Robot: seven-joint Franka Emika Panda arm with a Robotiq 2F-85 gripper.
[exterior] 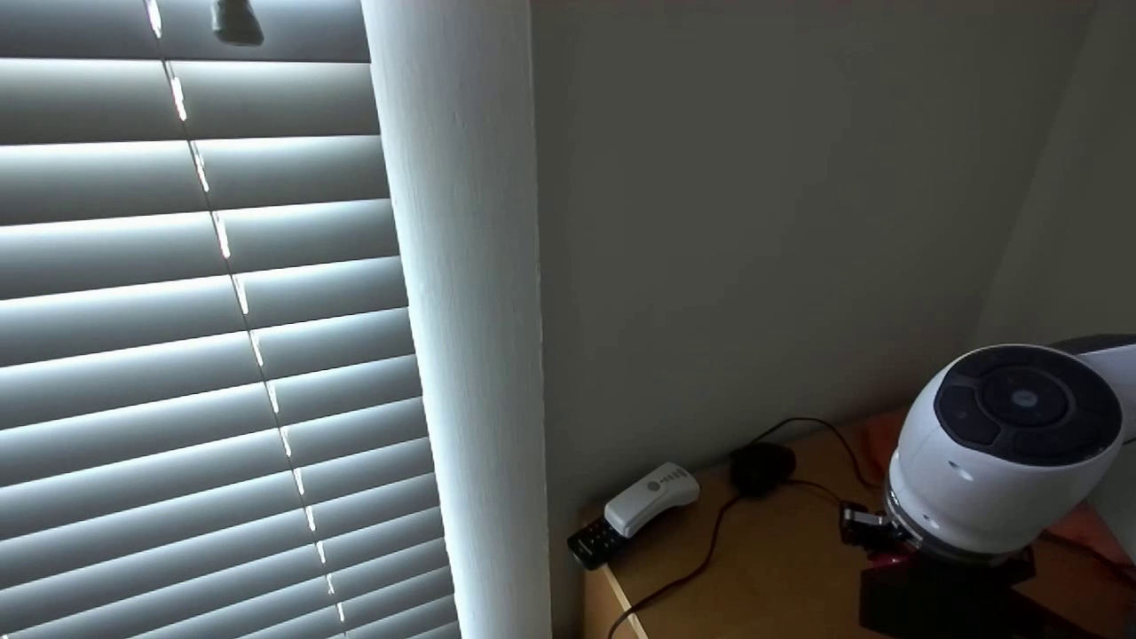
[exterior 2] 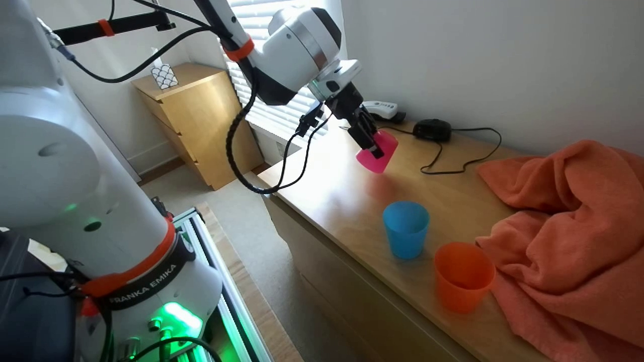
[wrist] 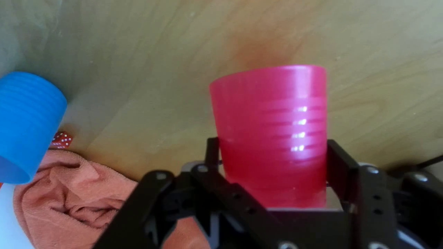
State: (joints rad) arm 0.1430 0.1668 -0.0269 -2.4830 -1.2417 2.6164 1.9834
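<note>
One pink cup hung tilted above the wooden top, clamped in the jaws of the gripper. Right of them, I saw a blue cup upright, an orange cup farther off, and a rumpled towel.

I have a light wood table in view, glossy where light falls on it. In an exterior view, a blue cup and an orange cup stand upright on it, near each other but apart. A rumpled coral towel lies just beside the orange cup; whether they touch, I can't tell. My wrist view shows me a red die close to the towel. Farther along sit a black device with its looping cable and a white remote overlapping a black remote.
</note>
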